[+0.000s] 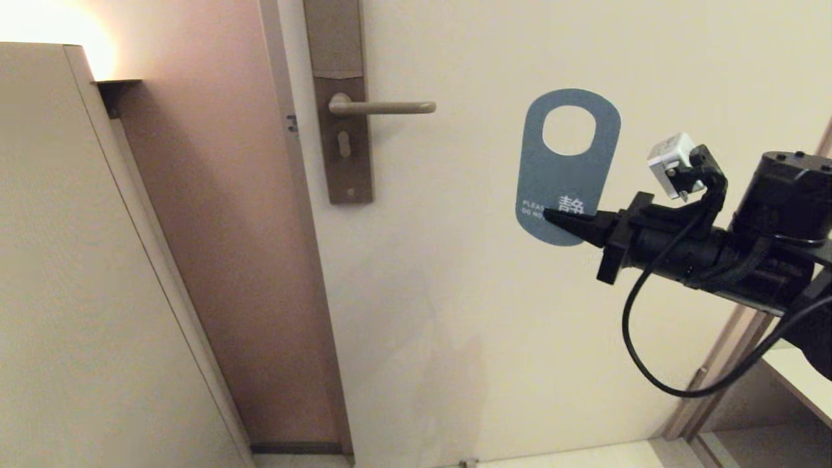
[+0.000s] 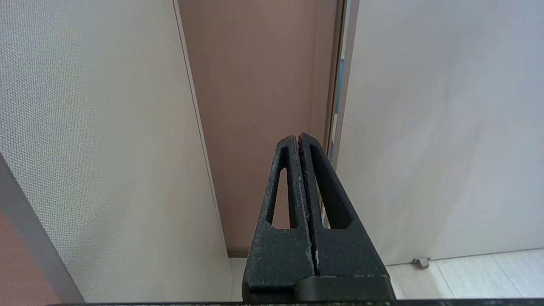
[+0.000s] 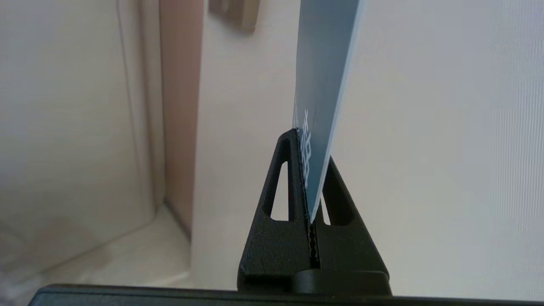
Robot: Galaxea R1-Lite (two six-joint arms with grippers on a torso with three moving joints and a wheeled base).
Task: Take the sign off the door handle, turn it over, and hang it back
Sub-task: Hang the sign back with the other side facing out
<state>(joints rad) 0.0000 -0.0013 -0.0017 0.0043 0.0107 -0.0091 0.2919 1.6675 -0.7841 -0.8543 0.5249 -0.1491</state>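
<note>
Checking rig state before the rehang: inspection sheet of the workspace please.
Surface: cream door, standing ajar.
Job's things: sign off the handle, blue side with white text toward the head camera, upright, hole at top; door handle bare, level.
Clutter: nothing seen.
Grippers: right gripper shut on the sign's lower end, to the right of the handle; left gripper shut, empty, parked facing the wall corner.
Cables: black cable loops under the right wrist.
Surroundings: wall panel at left, lamp glow above it.
</note>
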